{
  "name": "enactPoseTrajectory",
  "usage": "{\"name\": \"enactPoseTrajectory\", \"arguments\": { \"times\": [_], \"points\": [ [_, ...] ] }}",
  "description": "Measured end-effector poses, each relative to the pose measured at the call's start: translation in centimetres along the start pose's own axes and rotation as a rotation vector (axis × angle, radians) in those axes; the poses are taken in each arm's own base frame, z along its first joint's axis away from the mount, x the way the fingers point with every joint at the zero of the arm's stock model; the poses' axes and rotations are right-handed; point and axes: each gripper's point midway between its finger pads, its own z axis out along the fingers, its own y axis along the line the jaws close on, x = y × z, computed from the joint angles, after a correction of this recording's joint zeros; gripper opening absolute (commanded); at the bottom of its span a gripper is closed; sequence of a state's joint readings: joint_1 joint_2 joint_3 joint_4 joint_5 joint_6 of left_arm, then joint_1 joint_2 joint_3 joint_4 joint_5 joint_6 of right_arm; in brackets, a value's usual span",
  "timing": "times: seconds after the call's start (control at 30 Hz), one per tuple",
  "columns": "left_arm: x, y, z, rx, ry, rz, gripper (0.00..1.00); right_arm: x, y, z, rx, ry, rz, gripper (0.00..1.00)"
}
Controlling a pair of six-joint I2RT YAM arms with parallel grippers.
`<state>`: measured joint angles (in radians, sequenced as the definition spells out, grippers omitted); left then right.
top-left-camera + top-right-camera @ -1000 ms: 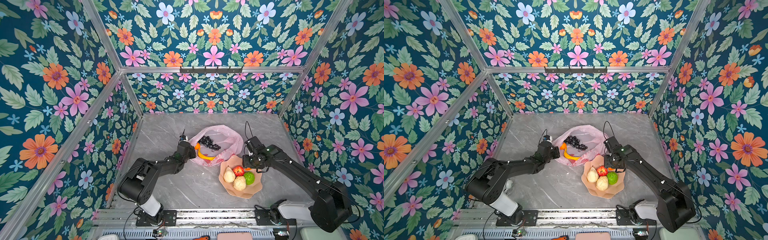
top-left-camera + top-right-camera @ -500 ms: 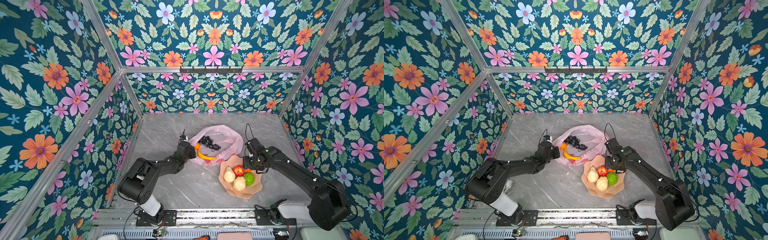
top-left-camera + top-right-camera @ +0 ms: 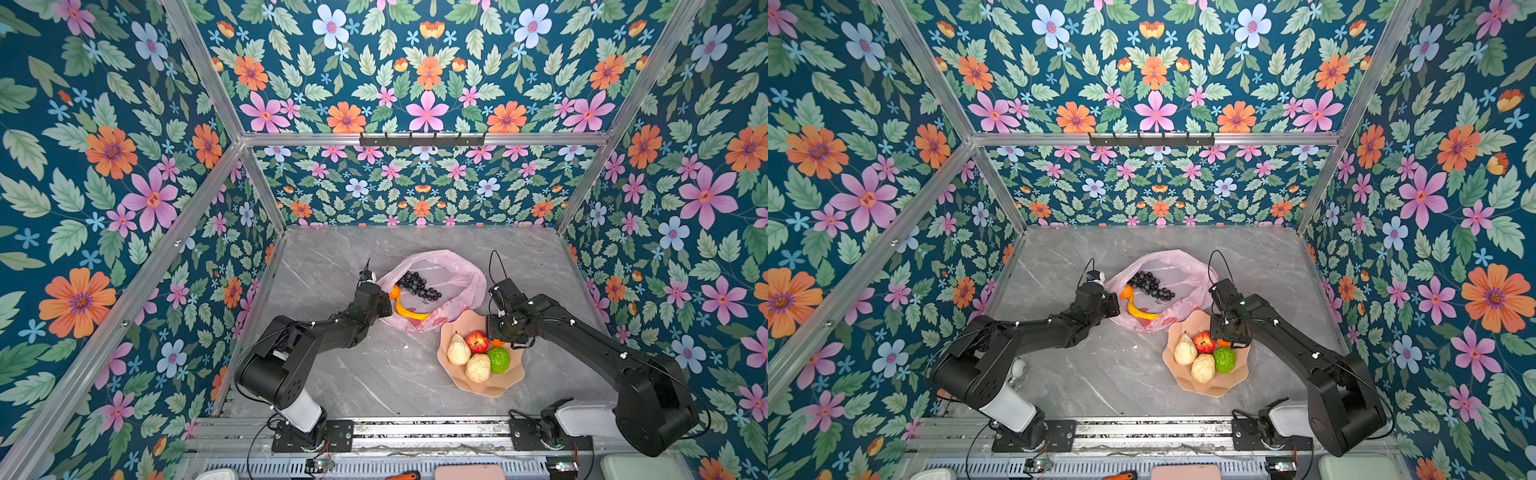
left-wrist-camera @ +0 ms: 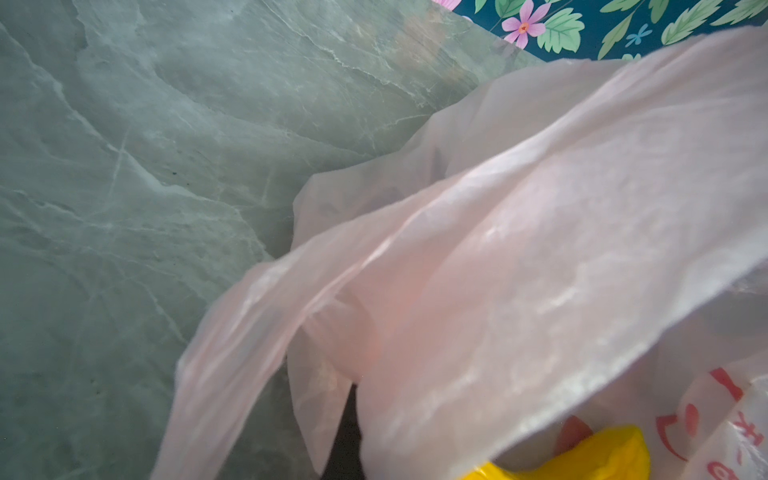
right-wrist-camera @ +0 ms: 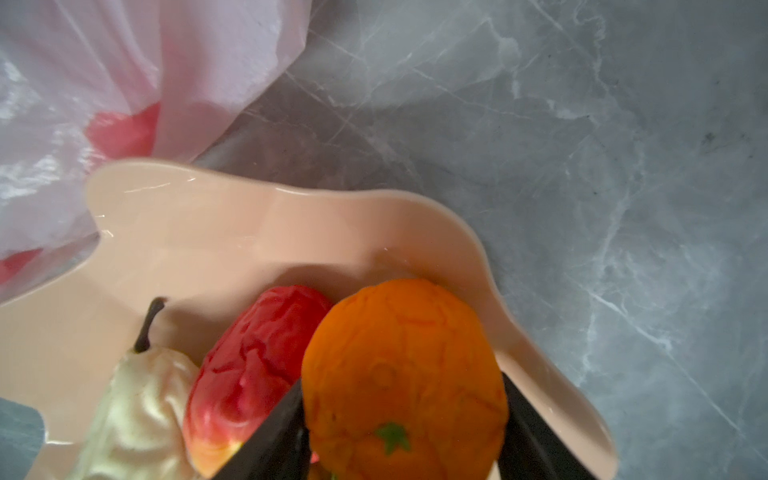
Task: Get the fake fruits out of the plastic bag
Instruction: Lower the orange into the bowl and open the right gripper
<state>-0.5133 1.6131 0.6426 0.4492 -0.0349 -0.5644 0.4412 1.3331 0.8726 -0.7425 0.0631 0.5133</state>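
Top views, both eyes: you see the plastic bag [image 3: 436, 286] lying open at the centre of the grey marble table [image 3: 374, 374], with the scalloped bowl [image 3: 486, 386] touching its lower right edge. Four fake fruits already rest in the bowl: the red apple [image 3: 476, 341], the bumpy green fruit [image 3: 498, 360] and two cream-beige pieces [image 3: 458, 350] [image 3: 478, 367]. A fifth, the orange [image 5: 405, 378], sits between the two dark fingers of the right gripper [image 5: 401, 432]; the right wrist view shows it over the bowl beside the apple, so you may judge the grip as closed on the orange, with the release not yet made. Whether the orange already touches the bowl floor is hard to tell from these views.

Left in the bag: the grape bunch [image 3: 417, 286], the yellow banana [image 3: 409, 311] and another orange fruit, all at centre frame. The task stands a little past halfway.

Pose: the right arm reaches from the lower right corner, wrist bent downward over the bowl's upper rim. The left arm stretches from the lower left toward the bag's left edge; the left gripper [image 3: 384, 297] is fully closed at the bag's rim, apparently pinching the film to hold the mouth open, though its fingers are hidden in the left wrist view, which shows pink film, the table, a strip of wall and a corner of banana.
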Motion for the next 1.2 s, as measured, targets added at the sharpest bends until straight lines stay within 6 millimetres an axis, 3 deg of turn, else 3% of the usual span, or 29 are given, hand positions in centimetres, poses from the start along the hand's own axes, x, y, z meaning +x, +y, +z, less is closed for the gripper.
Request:
{"name": "enactPoseTrajectory", "arguments": {
  "times": [0.37, 0.53, 0.83, 1.2],
  "points": [
    [0.0, 0.0, 0.0, 0.000, 0.000, 0.001, 0.00, -0.2, 0.3, -0.1, -0.016, -0.012, 0.005, 0.75],
    [-0.1, -0.1, 0.0, 0.002, -0.002, 0.008, 0.00, -0.3, 0.3, -0.5, -0.024, -0.025, 0.006, 0.75],
    [0.0, -0.1, 0.1, 0.003, 0.001, 0.015, 0.00, -0.9, 0.6, -1.0, -0.033, -0.041, 0.007, 0.71],
    [-0.1, -0.1, 0.1, 0.003, 0.001, 0.019, 0.00, 0.0, 0.6, 0.2, -0.026, 0.009, 0.004, 0.64]
  ]
}}
